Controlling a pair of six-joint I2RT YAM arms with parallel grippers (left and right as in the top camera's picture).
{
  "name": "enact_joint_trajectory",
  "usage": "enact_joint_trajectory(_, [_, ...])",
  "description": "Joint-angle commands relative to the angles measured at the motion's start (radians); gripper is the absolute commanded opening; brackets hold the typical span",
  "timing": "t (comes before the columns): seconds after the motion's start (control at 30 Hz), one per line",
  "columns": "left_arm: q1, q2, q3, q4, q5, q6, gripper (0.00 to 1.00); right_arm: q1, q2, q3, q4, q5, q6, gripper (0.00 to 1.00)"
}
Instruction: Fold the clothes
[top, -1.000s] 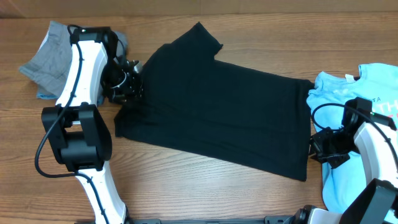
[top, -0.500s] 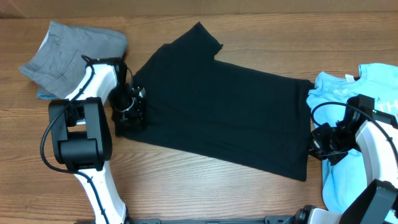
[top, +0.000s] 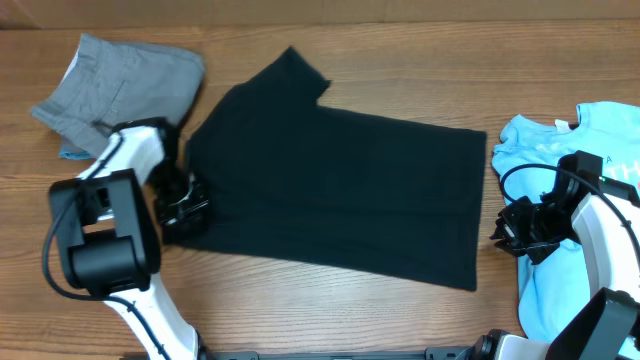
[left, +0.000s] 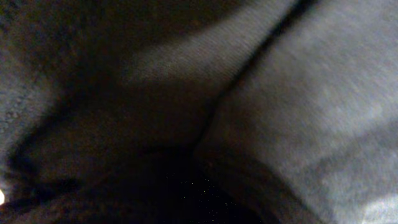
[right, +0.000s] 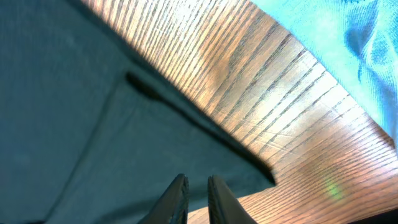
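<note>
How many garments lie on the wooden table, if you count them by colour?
black short-sleeved cloth T-shirt: 1
grey cloth shorts: 1
light blue printed cloth tee: 1
Total: 3 garments

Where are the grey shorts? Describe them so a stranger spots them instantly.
Look at the wooden table from overhead and go to its far left corner, left of the black T-shirt. The grey shorts lie crumpled there, the only grey garment, paler than the black T-shirt and far from the light blue tee.
</note>
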Motion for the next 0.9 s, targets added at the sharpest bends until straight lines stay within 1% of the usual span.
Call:
enact_joint_trajectory(0.0, [0.113,0.087,-0.074,0.012,-0.156,-0.046,0.04,-0.003,-0.003,0.027,0.005,0.009,-0.04,0.18])
enact_joint_trajectory(0.07, [0.152,0.086,-0.073,-0.003,-0.128,-0.019,0.04,-0.002,-0.003,0.027,0.008,0.005,-0.052,0.18])
enact_joint_trajectory(0.2, [0.163,0.073,-0.074,-0.009,-0.124,0.037,0.14,-0.002,-0.003,0.027,0.071,-0.096,-0.149,0.19])
enact_joint_trajectory(0.27, [0.137,0.055,-0.073,-0.001,-0.083,0.063,0.2,-0.002,-0.003,0.027,0.136,-0.174,-0.194,0.2])
enact_joint_trajectory(0.33, [0.103,0.027,-0.073,0.008,-0.034,0.081,0.27,0.001,-0.003,0.026,0.208,-0.221,-0.194,0.24])
enact_joint_trajectory(0.4, [0.062,-0.013,-0.066,0.006,0.0,0.095,0.33,0.016,-0.001,0.024,0.26,-0.225,-0.193,0.3])
enact_joint_trajectory(0.53, [-0.015,-0.111,-0.029,-0.025,0.01,0.096,0.45,0.051,0.017,0.023,0.258,-0.226,-0.194,0.32])
enact_joint_trajectory(0.6, [-0.045,-0.164,0.001,-0.054,0.01,0.095,0.49,0.075,0.027,0.022,0.193,-0.227,-0.182,0.3])
enact_joint_trajectory(0.63, [-0.056,-0.185,0.018,-0.072,0.01,0.095,0.51,0.09,0.029,0.019,0.15,-0.226,-0.181,0.27])
enact_joint_trajectory(0.73, [-0.071,-0.243,0.076,-0.115,0.01,0.095,0.53,0.143,0.029,-0.013,0.058,-0.183,-0.151,0.26])
enact_joint_trajectory(0.8, [-0.071,-0.274,0.111,-0.133,0.011,0.095,0.54,0.178,0.029,-0.06,0.059,-0.127,-0.064,0.2])
enact_joint_trajectory(0.87, [-0.071,-0.296,0.141,-0.145,0.01,0.095,0.56,0.204,0.029,-0.117,0.101,-0.117,0.016,0.15])
